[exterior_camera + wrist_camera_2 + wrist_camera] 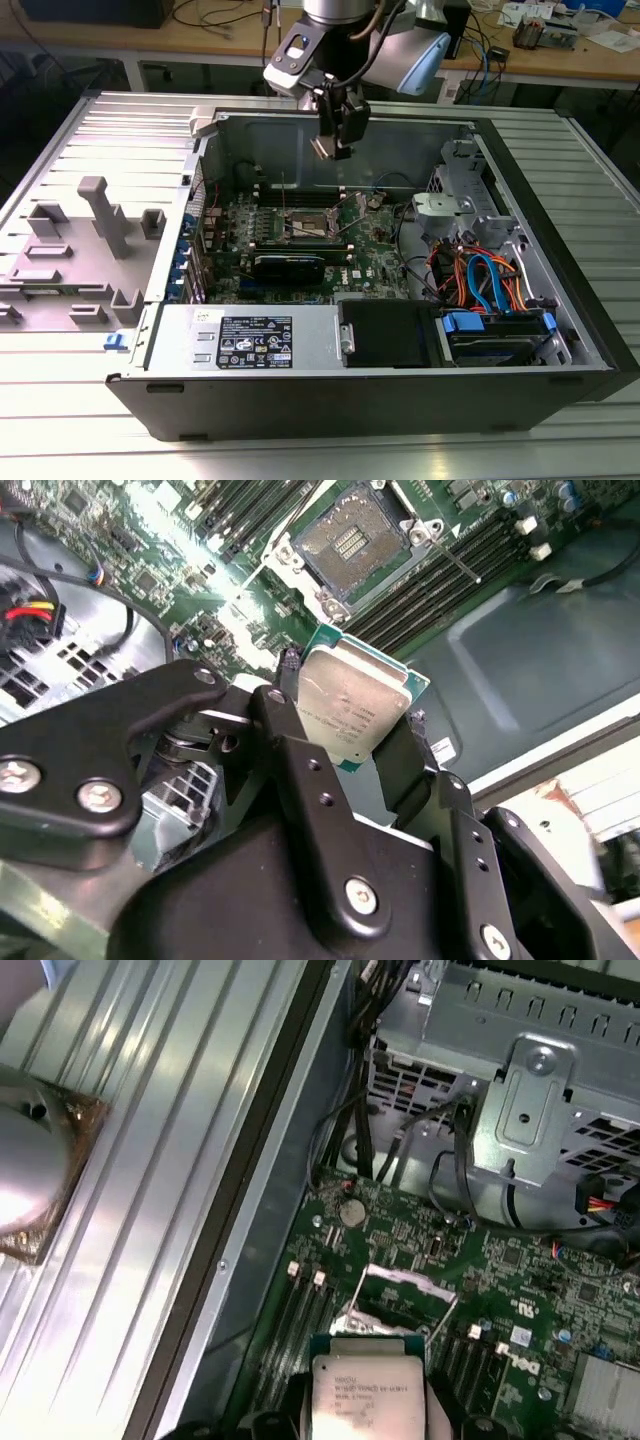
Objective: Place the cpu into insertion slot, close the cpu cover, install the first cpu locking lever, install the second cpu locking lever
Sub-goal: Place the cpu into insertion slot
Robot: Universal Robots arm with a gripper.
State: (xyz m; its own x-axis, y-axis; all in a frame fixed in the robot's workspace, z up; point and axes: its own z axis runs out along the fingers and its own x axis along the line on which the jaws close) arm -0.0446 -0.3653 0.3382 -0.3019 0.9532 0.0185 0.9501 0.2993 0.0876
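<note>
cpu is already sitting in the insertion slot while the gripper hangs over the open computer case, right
No: the cpu is not in the insertion slot. The second wrist view shows it clamped in the gripper, with the slot bare. The gripper does hang over the open computer case.

Exterior view: set off from my arm, high, looking down into the whole open grey metal computer case (400,150). Both wrist views: close, facing down on the green circuit board (180,620) (540,1280); shared: flat silver-topped cpu (350,705) (365,1395), silver-rimmed square insertion slot (350,542) (390,1310).
</note>
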